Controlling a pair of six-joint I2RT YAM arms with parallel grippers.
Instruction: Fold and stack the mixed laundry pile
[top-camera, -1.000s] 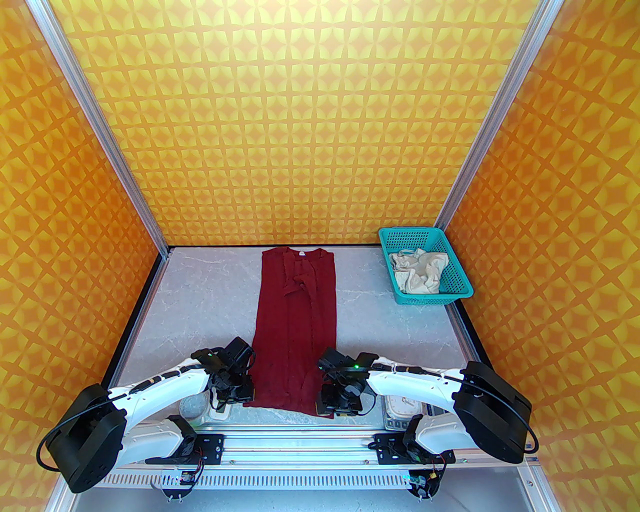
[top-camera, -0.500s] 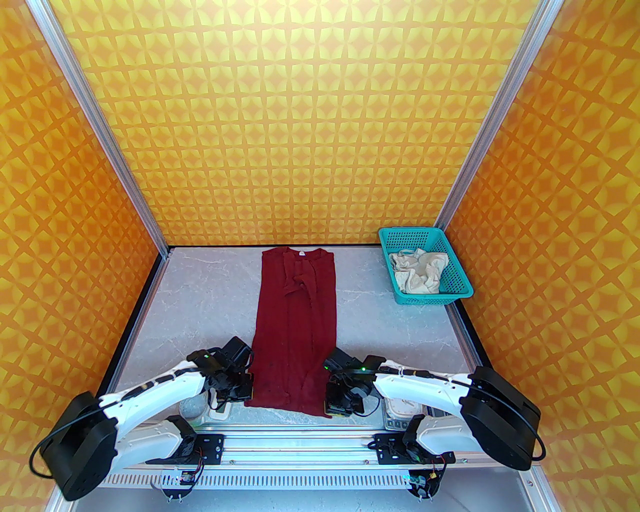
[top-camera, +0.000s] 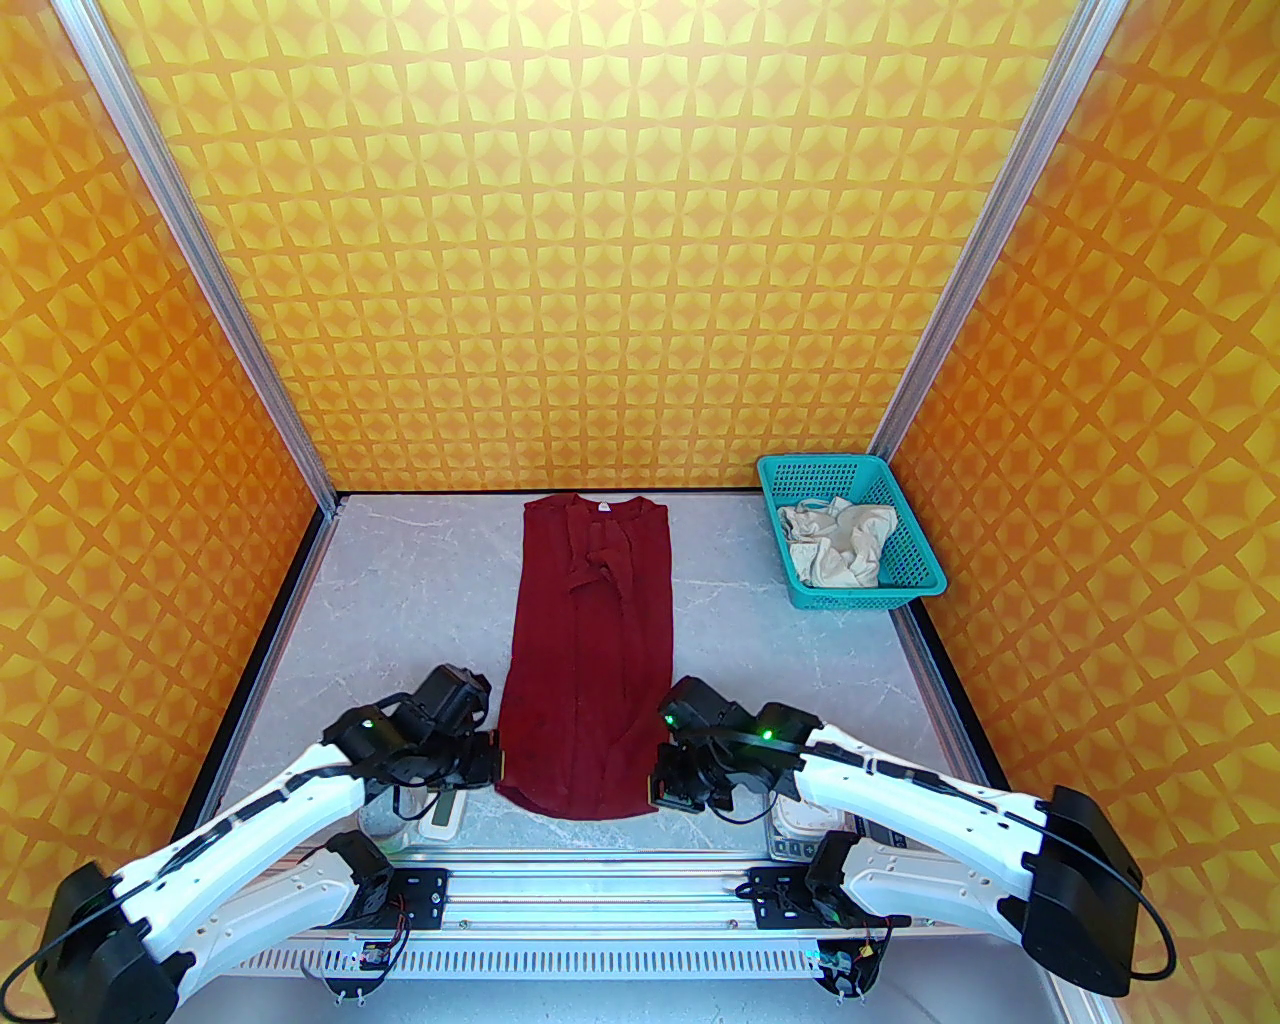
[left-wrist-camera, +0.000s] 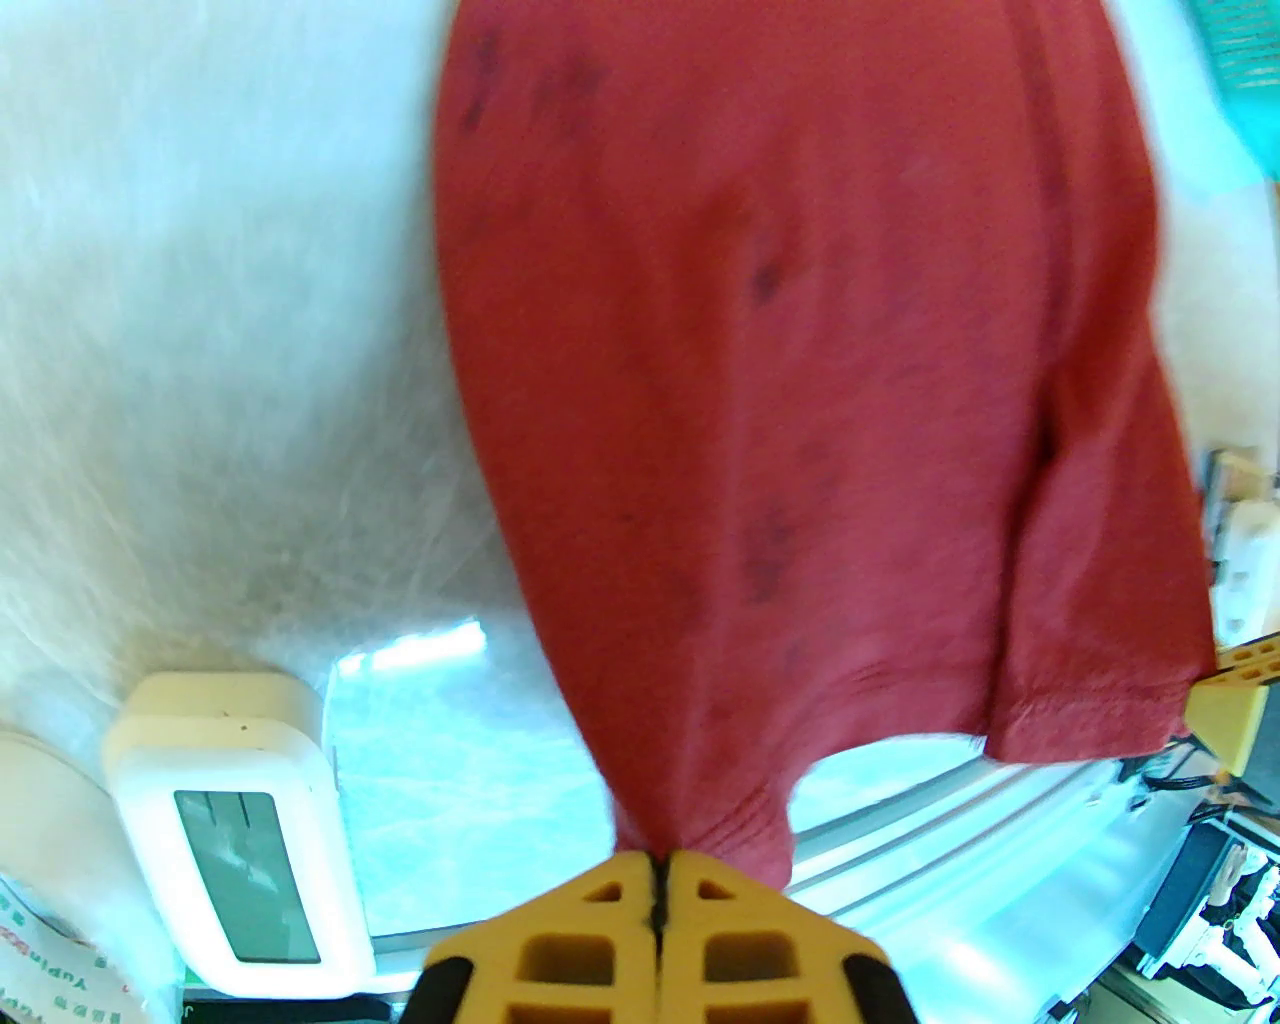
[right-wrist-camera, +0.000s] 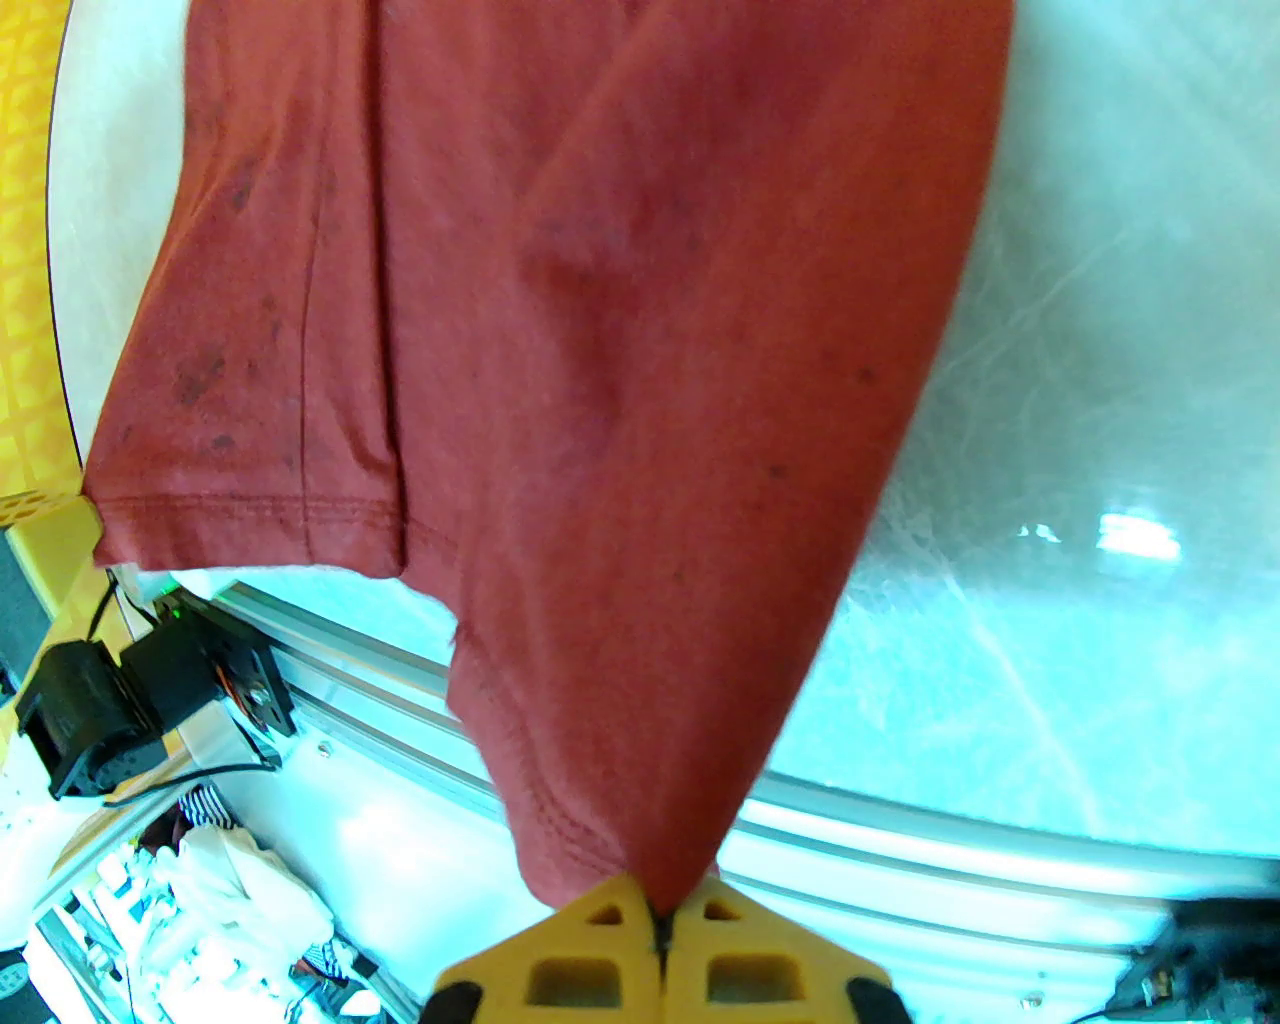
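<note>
Rail: an aluminium rail (top-camera: 600, 878) carries both arm bases along the near edge of the table (top-camera: 400, 600).
White box: it has a grey display (left-wrist-camera: 235, 830) and sits at the near table edge, just left of the left arm's fingers. The screen cannot be read, and in the top view most of it shows just below the arm.
Left end effector (left-wrist-camera: 657, 885): closed, its yellow fingertips pressed together on the near-left corner of the dark red shirt (top-camera: 590, 650). The pinched cloth is hidden between the pads.
Right end effector (right-wrist-camera: 660, 915): closed in the same way on the near-right corner of the hem, with the fabric running to a point where it enters the fingertips.
Shirt, near end: both gripped corners are raised off the table and the hem sags between them in a curve. Dark specks mark the cloth near the hem, but what they are cannot be told. The left wrist view is smeared.
Shirt, far end: it lies lengthwise down the middle of the table with its sides folded inward. The collar is at the far edge and the sleeves are bunched and hard to separate.
Teal basket (top-camera: 822, 461): it stands in the far-right corner of the table, well apart from the shirt.
Cream-white shorts (top-camera: 835, 545): they lie crumpled inside the basket. The waistband cannot be picked out and the lower part is hidden by the basket's near wall.
</note>
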